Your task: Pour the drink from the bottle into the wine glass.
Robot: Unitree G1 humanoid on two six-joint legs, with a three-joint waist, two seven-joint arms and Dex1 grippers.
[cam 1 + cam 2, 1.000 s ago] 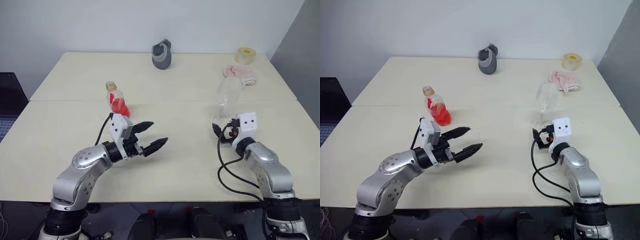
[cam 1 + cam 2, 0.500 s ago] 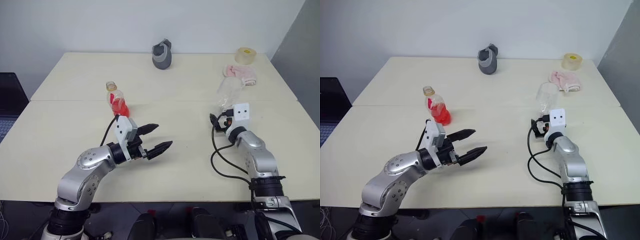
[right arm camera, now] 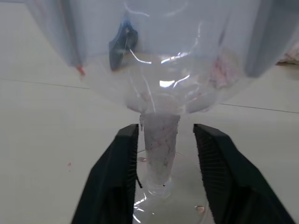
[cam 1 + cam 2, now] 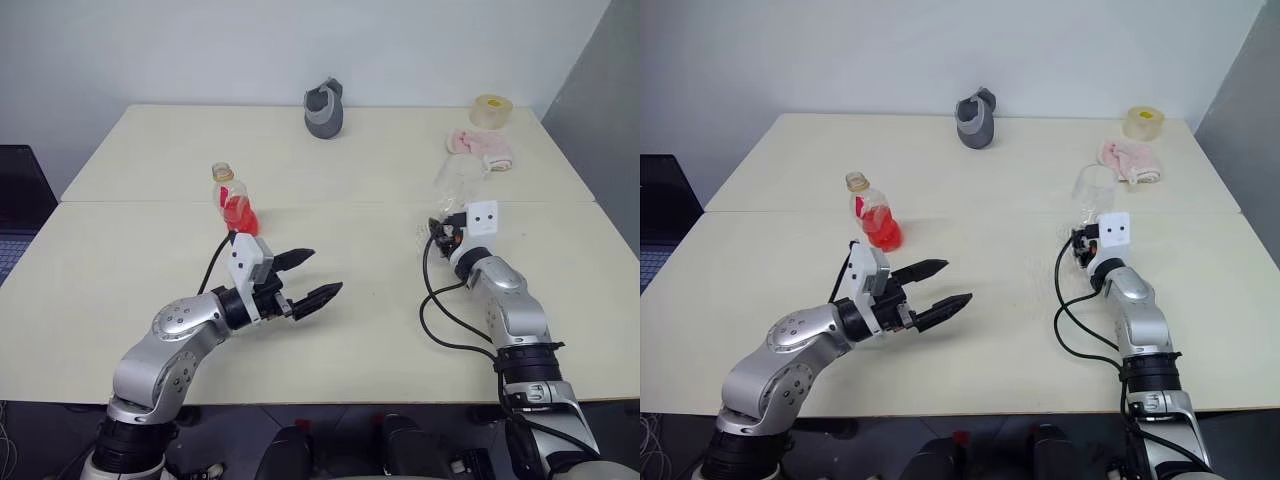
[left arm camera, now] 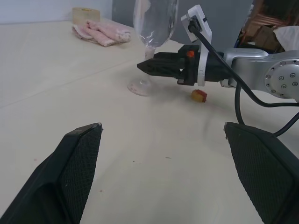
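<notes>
So the right gripper (image 3: pixel 161 172) has slid forward and is closing its fingers around the wine glass (image 4: pixel 1092 192) stem, not quite clamped yet, while the left gripper (image 4: pixel 303 275) is waiting wide open near the bottle (image 4: pixel 234 201), so pouring's still ahead.

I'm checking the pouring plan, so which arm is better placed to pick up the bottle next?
The left. Its claw is open and empty, with the bottle just beyond it on the table. The right claw is already around the stem of the wine glass.

Wine glass (image 3: pixel 159 70) rim cut off
</notes>
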